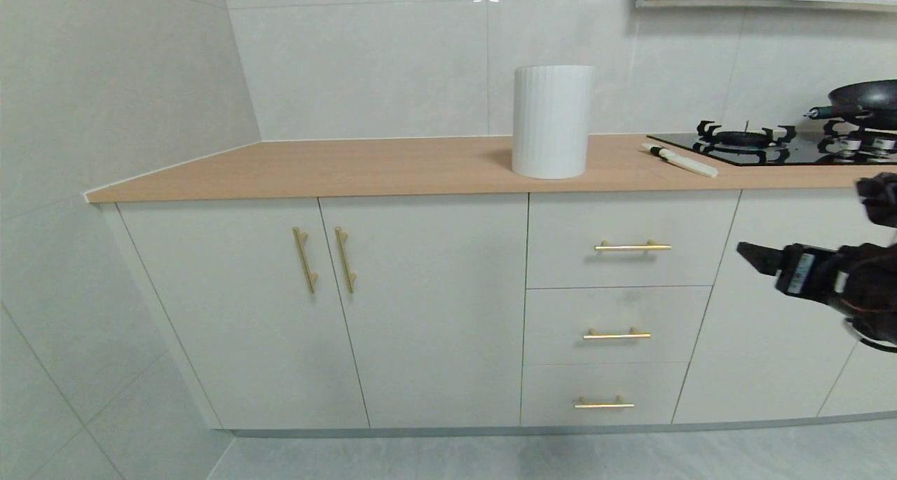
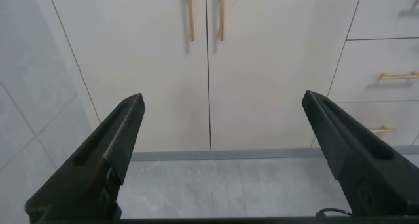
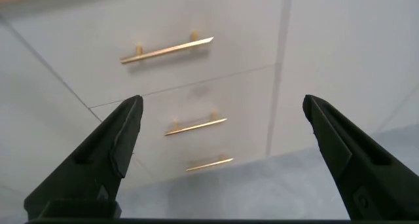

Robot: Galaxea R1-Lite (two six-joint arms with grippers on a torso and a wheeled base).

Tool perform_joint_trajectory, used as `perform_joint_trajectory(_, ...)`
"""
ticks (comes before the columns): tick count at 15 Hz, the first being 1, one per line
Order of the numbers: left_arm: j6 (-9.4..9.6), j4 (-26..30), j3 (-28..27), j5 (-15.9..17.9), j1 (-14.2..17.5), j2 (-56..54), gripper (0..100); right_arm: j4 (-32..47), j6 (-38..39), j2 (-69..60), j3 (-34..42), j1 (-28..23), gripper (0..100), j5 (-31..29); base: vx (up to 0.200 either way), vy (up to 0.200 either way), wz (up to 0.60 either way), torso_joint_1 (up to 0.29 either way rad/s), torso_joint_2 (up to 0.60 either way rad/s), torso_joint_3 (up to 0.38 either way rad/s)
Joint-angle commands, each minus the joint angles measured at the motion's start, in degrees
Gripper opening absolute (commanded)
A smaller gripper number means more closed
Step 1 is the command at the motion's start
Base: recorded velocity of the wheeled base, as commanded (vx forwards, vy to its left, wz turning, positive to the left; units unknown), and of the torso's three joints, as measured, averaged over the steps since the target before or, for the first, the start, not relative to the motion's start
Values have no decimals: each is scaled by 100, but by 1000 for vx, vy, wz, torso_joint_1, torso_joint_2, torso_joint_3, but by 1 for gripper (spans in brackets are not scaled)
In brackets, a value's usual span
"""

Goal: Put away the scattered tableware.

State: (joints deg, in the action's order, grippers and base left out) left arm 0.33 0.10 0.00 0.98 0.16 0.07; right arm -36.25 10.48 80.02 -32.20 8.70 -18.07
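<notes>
— Status?
— Pale wooden countertop (image 1: 350,168) carries a black hob (image 1: 785,156) and a white ribbed cylindrical holder (image 1: 551,121). My left gripper (image 2: 222,106) and right gripper (image 3: 222,106) gape empty below it. A slim cream utensil (image 1: 680,160) lies between holder and hob.
— Risk?
— A shallow pinch may skid it into the hob.

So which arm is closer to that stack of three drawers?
Right. The right tool faces the drawers squarely. The left tool faces the double cupboard doors, with the drawers off to one side.
</notes>
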Motion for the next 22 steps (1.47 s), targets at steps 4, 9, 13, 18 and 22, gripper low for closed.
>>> perform_joint_trajectory(4, 2, -1, 0, -1, 2, 1, 100, 1340, -1699, -4917, 1699, -756, 100, -118, 0, 0, 0, 0, 0, 0)
perform_joint_trajectory(9, 2, -1, 0, -1, 2, 1, 100, 3705, -1857, -7202, 1611, -651, 100, 655, 0, 0, 0, 0, 0, 0)
perform_joint_trajectory(13, 2, -1, 0, -1, 2, 1, 100, 4109, -1839, -7598, 1690, -651, 100, 646, 0, 0, 0, 0, 0, 0)
perform_joint_trajectory(18, 2, -1, 0, -1, 2, 1, 100, 4074, -1831, -8002, 2262, -870, 100, 365, 0, 0, 0, 0, 0, 0)
perform_joint_trajectory(22, 2, -1, 0, -1, 2, 1, 100, 3898, -1628, -8002, 2824, -870, 100, 972, 0, 0, 0, 0, 0, 0)
